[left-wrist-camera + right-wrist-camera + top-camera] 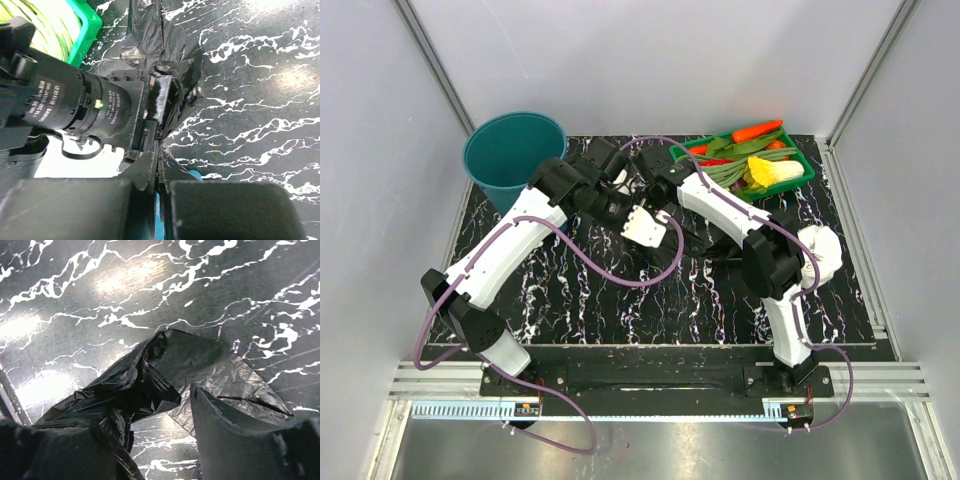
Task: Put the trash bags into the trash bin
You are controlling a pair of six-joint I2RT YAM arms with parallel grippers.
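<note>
Green vegetable tray, perhaps white wad

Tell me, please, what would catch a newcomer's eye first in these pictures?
The round teal plastic trash bin stands tallest at the far left corner of the black white-veined table, opposite a shallow green rectangular tray of bright vegetables at far right. Between them the white left arm and right arm converge over a crumpled glossy black plastic trash bag, nearly lost against the dark tabletop.

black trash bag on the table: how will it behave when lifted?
Likely floppy: the trash bag lies crumpled in loose folds, so it should sag and trail. Probably very light, since the film looks thin. Its glossy surface may slip from a shallow pinch.
</note>
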